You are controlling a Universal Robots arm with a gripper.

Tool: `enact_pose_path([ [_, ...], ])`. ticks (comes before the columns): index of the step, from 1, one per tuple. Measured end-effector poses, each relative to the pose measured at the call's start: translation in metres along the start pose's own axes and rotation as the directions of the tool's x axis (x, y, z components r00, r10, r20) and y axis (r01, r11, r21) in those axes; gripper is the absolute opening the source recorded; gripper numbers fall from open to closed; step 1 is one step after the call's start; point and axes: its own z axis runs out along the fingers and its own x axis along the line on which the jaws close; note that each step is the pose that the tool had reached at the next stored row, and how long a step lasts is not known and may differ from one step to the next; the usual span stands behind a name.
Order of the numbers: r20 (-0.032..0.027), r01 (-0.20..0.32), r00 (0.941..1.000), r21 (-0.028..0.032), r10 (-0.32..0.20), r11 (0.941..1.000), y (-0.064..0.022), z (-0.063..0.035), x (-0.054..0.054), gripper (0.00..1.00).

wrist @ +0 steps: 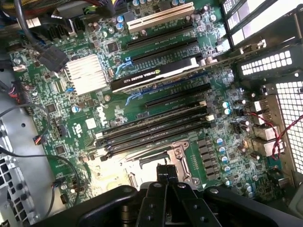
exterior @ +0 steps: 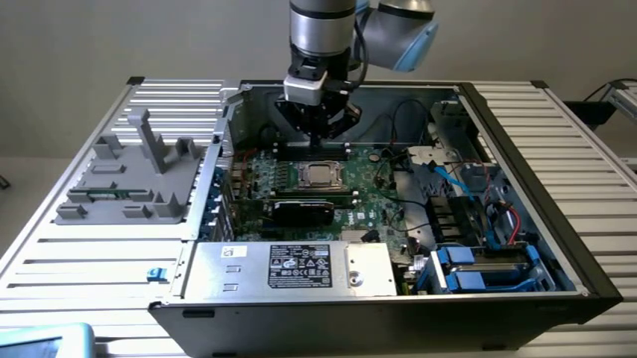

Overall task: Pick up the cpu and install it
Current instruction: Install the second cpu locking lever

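**Closed gripper hangs above a CPU resting in its socket**

An open computer case lies on a slatted metal table. A robot arm reaches down into it from above. Its gripper hovers over the green motherboard, near the back wall of the case. The two fingers are pressed together with nothing between them.

The CPU, a small square chip with a shiny silver top, sits just below and in front of the fingertips, inside the metal frame of the socket. It looks flat and square to the frame, so it appears to be seated already. The gripper is close above it but not touching it.

In the wrist view, the closed fingers point down at the socket frame, beside the long black memory slots. A graphics card lies further along the board, and a finned silver heatsink sits beyond it.

On the exterior view's left, a grey plastic fixture rests on the table, close beside the case.

To do this step well, I judge the fingers should stay centred over the chip and travel straight up and down. Any sideways push risks shifting the chip or bending socket pins. The cables near the socket should be kept away from the fingers.
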Motion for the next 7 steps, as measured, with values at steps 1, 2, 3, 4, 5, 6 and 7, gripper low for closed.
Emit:
enact_pose_path([
  [1, -0.0008, 0.0, 1.0, -0.0021, 0.0, 1.0, -0.0002, 0.0, 0.0, 0.11],
  [2, -0.0012, 0.0, 1.0, -0.0034, 0.0, 1.0, -0.0002, 0.0001, 0.0, 0.11],
  [3, -0.0012, 0.0, 1.0, -0.0035, 0.0, 1.0, -0.0002, 0.0001, 0.0001, 0.11],
  [4, -0.0013, 0.0, 1.0, -0.0037, 0.0, 1.0, -0.0002, 0.0, 0.0001, 0.11],
  [5, -0.0013, 0.0, 1.0, -0.0037, 0.0, 1.0, -0.0002, 0.0, 0.0001, 0.11],
  [6, -0.0013, 0.0, 1.0, -0.0037, 0.0, 1.0, -0.0002, 0.0001, 0.0001, 0.11],
  [7, -0.0013, 0.0, 1.0, -0.0037, 0.0, 1.0, -0.0002, 0.0001, 0.0001, 0.11],
])
